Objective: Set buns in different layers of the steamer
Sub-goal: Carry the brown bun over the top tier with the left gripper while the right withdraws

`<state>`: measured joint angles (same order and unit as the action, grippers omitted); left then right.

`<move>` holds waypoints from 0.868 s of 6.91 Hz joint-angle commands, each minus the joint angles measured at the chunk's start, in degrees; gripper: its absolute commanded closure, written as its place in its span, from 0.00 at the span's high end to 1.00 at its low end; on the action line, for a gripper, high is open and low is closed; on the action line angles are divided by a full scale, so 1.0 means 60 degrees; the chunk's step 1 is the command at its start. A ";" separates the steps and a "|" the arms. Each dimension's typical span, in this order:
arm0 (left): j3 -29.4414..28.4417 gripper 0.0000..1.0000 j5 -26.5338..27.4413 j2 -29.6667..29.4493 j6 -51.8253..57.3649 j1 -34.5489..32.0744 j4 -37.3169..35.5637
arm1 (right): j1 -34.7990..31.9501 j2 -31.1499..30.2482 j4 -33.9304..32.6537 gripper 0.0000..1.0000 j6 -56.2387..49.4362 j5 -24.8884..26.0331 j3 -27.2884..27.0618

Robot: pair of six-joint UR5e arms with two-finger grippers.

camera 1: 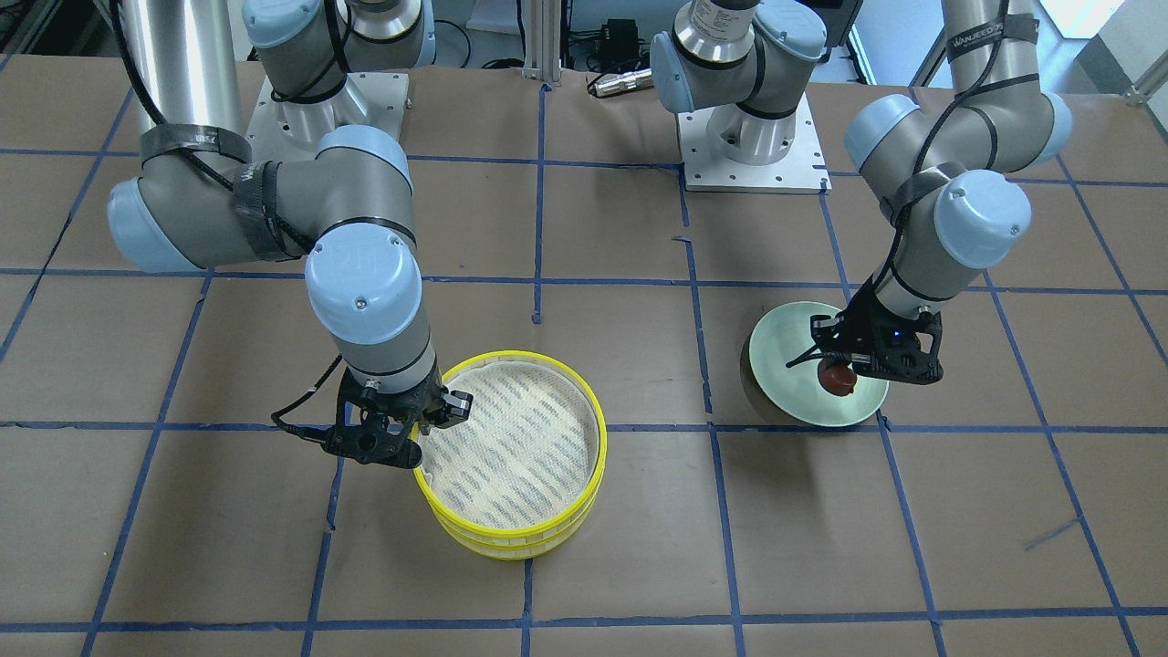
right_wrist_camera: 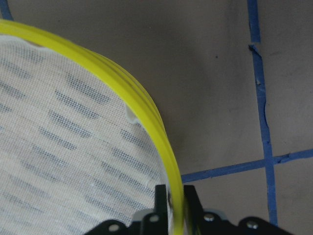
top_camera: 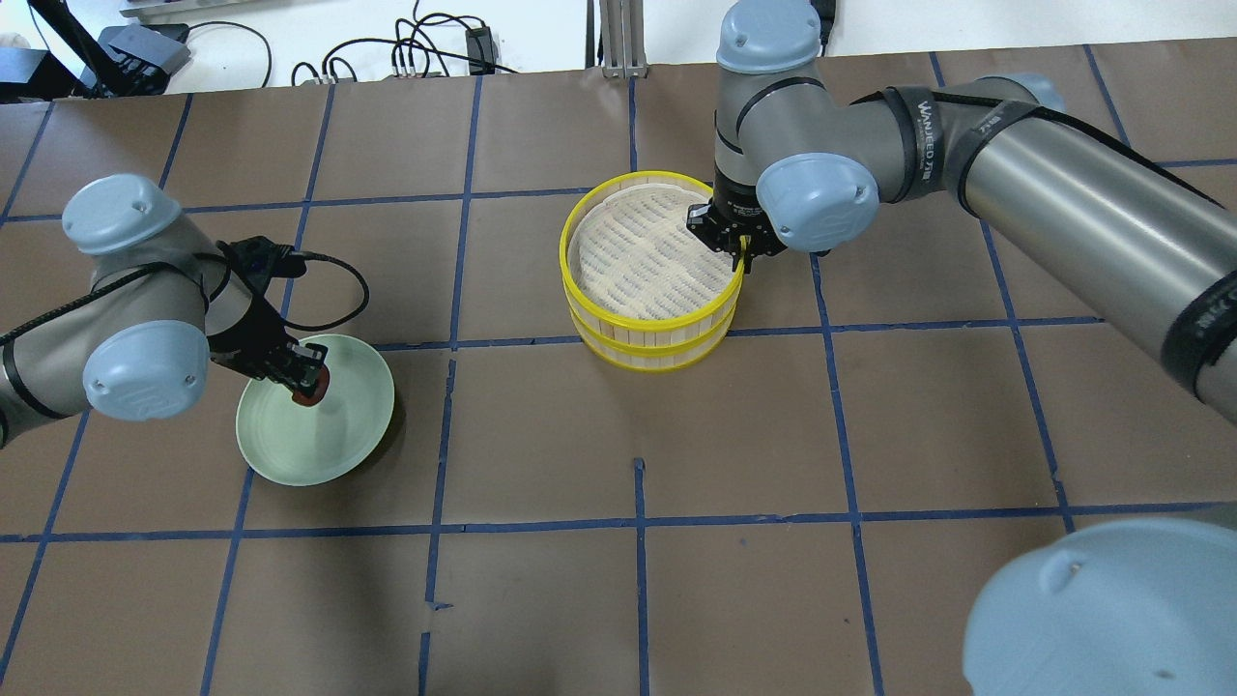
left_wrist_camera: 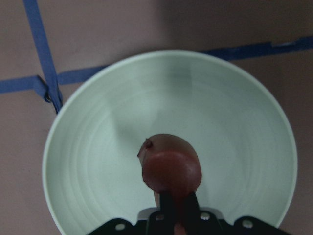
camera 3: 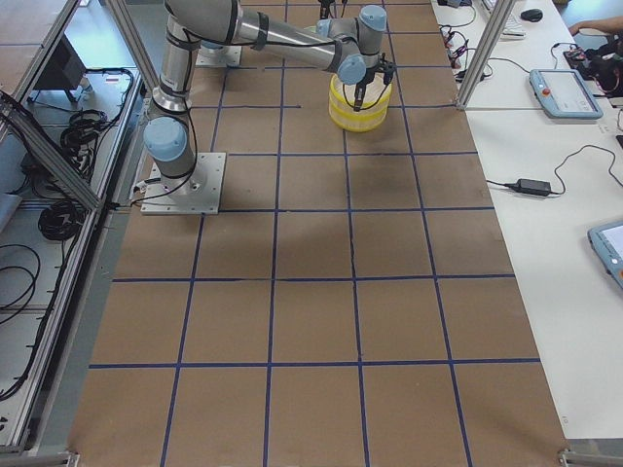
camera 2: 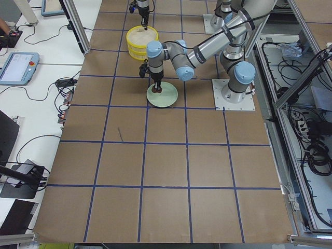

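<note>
My left gripper (top_camera: pixel 307 379) is shut on the reddish-brown bun (camera 1: pixel 837 377), holding it over the pale green plate (camera 1: pixel 785 365). In the left wrist view the bun (left_wrist_camera: pixel 170 165) hangs over the plate's middle (left_wrist_camera: pixel 98 147); I cannot tell whether it touches. The two yellow-rimmed steamer trays stand stacked at mid-table, the top one (camera 1: pixel 520 438) with a bare mesh liner on the lower one (camera 1: pixel 511 543). My right gripper (top_camera: pixel 742 253) is shut on the top tray's rim (right_wrist_camera: pixel 142 105), one finger inside and one outside. The white bun is not in view.
Brown paper with a blue tape grid covers the table. The arm bases (camera 1: pixel 753 137) stand at the robot's edge. Cables and a metal post (top_camera: pixel 618 39) lie beyond the far edge.
</note>
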<state>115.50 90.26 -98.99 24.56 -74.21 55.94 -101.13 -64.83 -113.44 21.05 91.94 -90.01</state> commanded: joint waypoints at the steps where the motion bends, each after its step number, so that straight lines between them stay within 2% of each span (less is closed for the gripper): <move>1: -0.0833 0.02 -0.0072 0.0238 -0.2057 -0.1496 -0.0007 | 0.0024 -0.0020 0.0126 1.00 -0.0037 -0.0001 0.0031; 2: -0.1374 0.02 -0.0188 0.0180 -0.3638 -0.2606 -0.0007 | 0.0576 -0.0151 0.0185 1.00 -0.0632 -0.0263 0.0234; 3: -0.1858 0.02 -0.0958 0.0034 -0.5524 -0.3618 -0.0124 | 0.1292 -0.0834 0.0461 1.00 -0.2059 -0.0439 0.0338; 4: -0.2370 0.02 -0.1372 -0.0083 -0.7414 -0.4368 -0.0168 | 0.1893 -0.1726 0.2175 1.00 -0.2276 -0.0658 0.0484; 5: -0.2636 0.02 -0.1390 -0.0389 -0.8129 -0.4897 -0.0357 | 0.2305 -0.2474 0.2917 1.00 -0.2801 -0.0646 0.0877; 6: -0.2653 0.02 -0.1521 -0.0972 -0.9021 -0.5309 -0.1316 | 0.2324 -0.2685 0.3766 1.00 -0.2835 -0.0791 0.1388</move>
<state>100.61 82.17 -101.49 -22.54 -102.47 52.75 -88.65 -77.80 -97.33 5.68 88.03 -84.88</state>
